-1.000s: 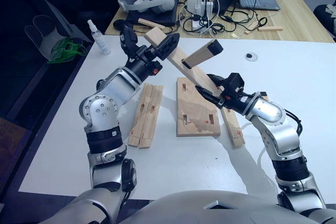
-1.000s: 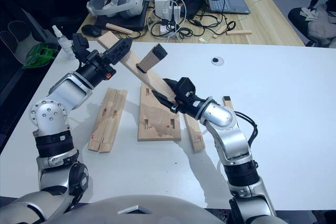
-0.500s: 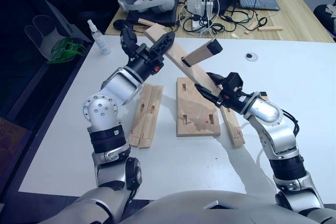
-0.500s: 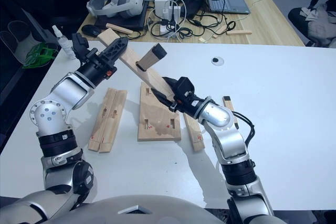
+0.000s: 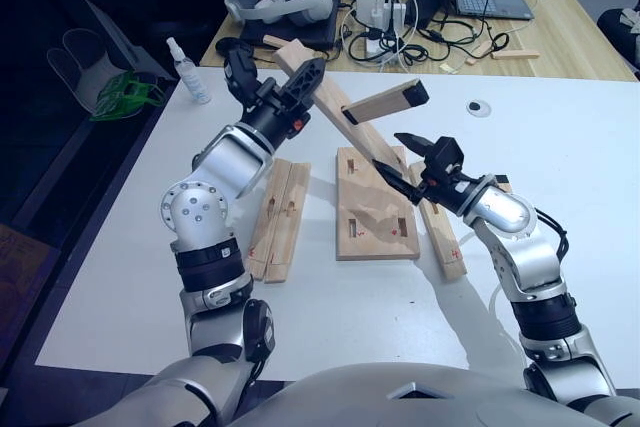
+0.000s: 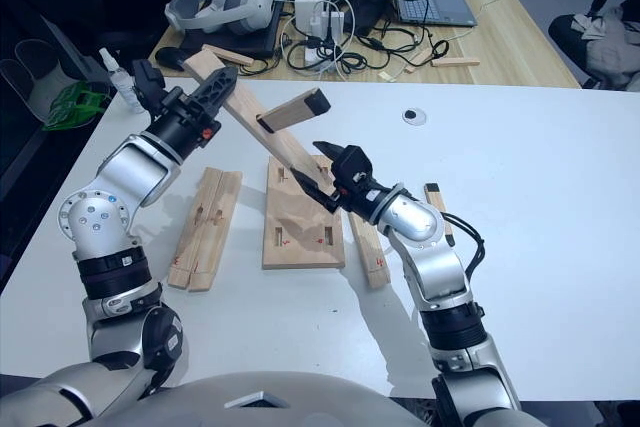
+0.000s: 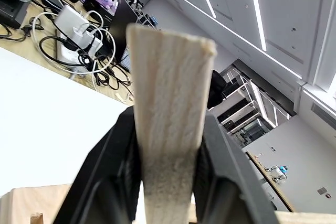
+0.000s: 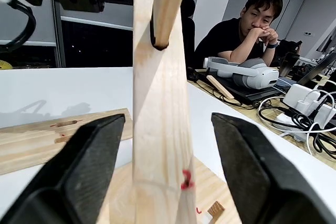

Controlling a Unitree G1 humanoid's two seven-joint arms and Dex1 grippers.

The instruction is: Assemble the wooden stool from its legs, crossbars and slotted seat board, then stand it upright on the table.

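Left eye view: a leg (image 5: 352, 125) with one crossbar (image 5: 386, 101) plugged into its side slants above the seat board (image 5: 375, 219), its upper end to the far left and its lower end down at the board's far right part. The left gripper (image 5: 297, 72) is clamped on the leg's upper end. The right gripper (image 5: 399, 154) is spread wide on either side of the lower end and grips nothing. The board lies flat on the white table (image 5: 560, 147) with its slots showing. Two further legs (image 5: 278, 219) lie side by side just left of it, and another wooden piece (image 5: 446, 243) lies along its right edge, under the right arm. By this evidence the task is at an early stage: one crossbar is joined to one leg, while the remaining joints, the fitting of legs into the board and the standing upright are judged left to do. The left wrist view adds the leg's end grain pinched between the two black fingers (image 7: 113, 177), hidden from the head camera. The right wrist view adds clear space between that gripper's pads (image 8: 94, 166) and the leg, plus the crossbar seated in its hole. No view settles whether the leg's foot sits in a slot.
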